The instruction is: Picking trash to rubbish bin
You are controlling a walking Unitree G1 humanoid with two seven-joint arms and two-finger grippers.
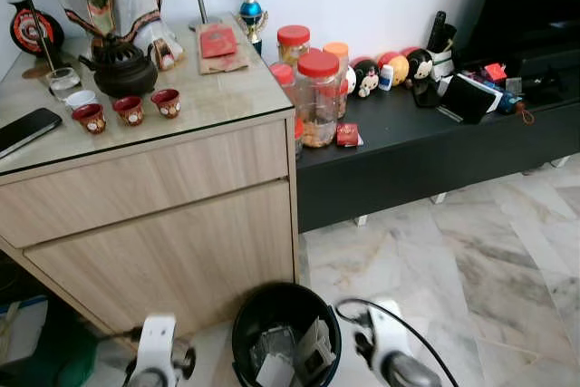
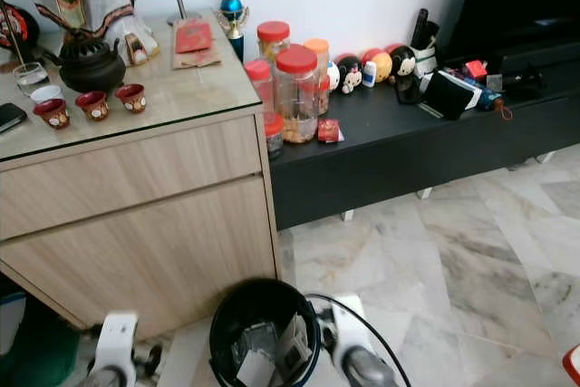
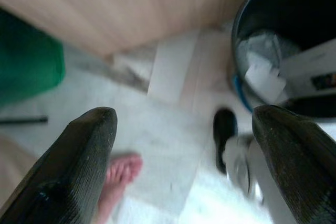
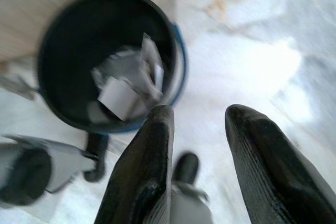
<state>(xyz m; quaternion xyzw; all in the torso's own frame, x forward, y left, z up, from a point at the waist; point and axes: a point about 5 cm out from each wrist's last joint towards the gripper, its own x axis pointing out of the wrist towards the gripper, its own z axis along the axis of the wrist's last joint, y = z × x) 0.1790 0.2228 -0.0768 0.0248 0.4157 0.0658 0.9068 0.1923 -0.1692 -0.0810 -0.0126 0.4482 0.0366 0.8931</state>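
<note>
A round black rubbish bin stands on the floor just before me, against the wooden cabinet. Crumpled paper and card trash lies inside it. My left arm hangs to the bin's left and my right arm to its right. In the left wrist view the left gripper is open wide over bare floor, with the bin off to one side. The right gripper is open with nothing between its fingers, beside the bin and its paper trash.
The wooden cabinet has a glass top carrying a teapot, small cups and a phone. A low black bench holds jars and toys. Marble floor spreads to the right. A person's bare foot is near my left gripper.
</note>
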